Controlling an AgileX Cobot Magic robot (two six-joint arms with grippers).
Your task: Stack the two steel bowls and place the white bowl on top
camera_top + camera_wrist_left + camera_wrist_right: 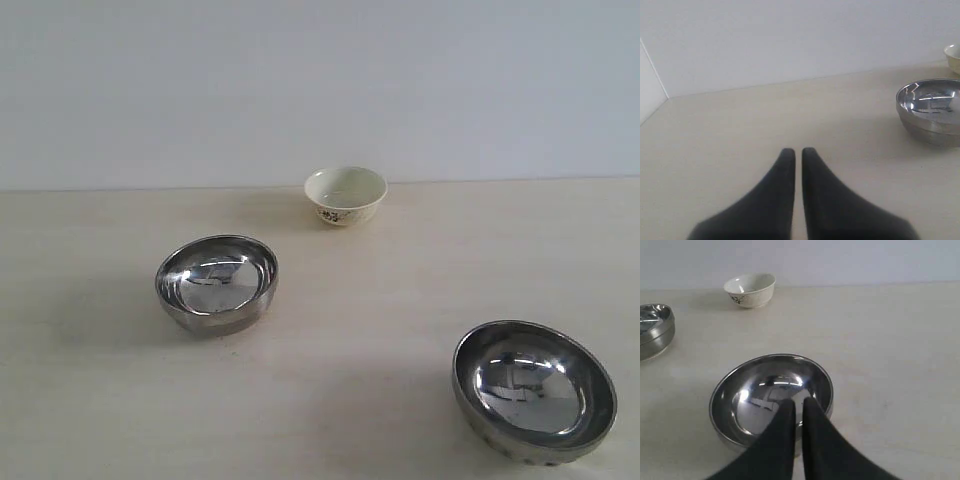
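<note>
One steel bowl (pixel 217 283) stands upright on the left of the table, and the other steel bowl (pixel 534 390) sits near the front right. The white bowl (pixel 345 195) with a dark floral pattern stands at the back centre. Neither arm shows in the exterior view. My left gripper (pixel 798 151) is shut and empty over bare table, well away from the left steel bowl (pixel 932 110). My right gripper (pixel 798 402) is shut and empty, its tips above the near rim of the right steel bowl (pixel 771 397). The white bowl (pixel 750 289) lies farther off.
A pale wall rises behind the light wooden table (pixel 380 290). The three bowls stand well apart from one another. A white panel (pixel 650 87) borders the table on one side in the left wrist view.
</note>
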